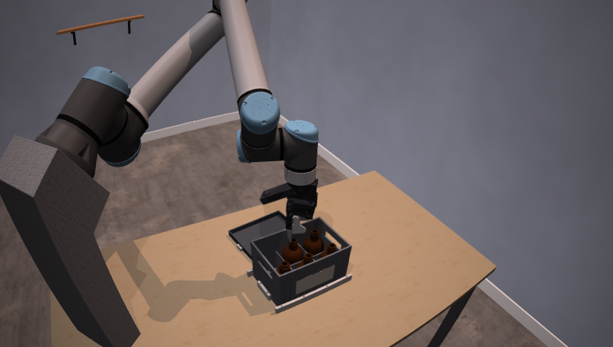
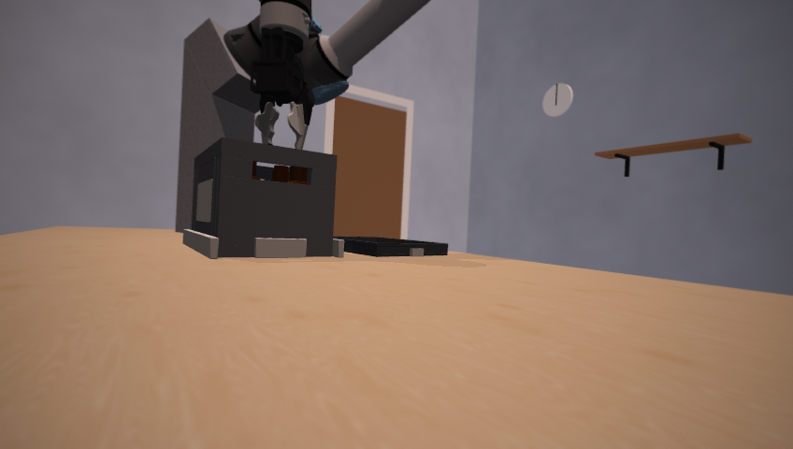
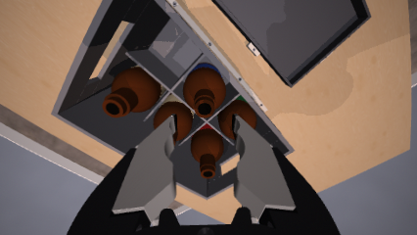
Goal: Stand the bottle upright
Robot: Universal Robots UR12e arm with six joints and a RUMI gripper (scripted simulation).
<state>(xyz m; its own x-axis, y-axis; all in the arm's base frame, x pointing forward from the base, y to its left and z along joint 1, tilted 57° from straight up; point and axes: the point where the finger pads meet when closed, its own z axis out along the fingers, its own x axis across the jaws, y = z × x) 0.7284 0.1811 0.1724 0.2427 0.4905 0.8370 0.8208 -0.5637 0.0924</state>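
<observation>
The dark grey crate stands upright and holds several brown bottles, among them a rear bottle, another rear bottle and a front bottle. In the wrist view a bottle stands ahead of the fingertips and another bottle shows between the fingers. I cannot tell which neck differs. My gripper is open and empty, pointing down over the crate with its tips near the rim height. The dark tray lies bare beside the crate.
White strips stand along the crate's foot, such as the front strip and the end strip. One crate compartment has no bottle. Thin dividers separate the bottles. The crate's walls rise around their necks.
</observation>
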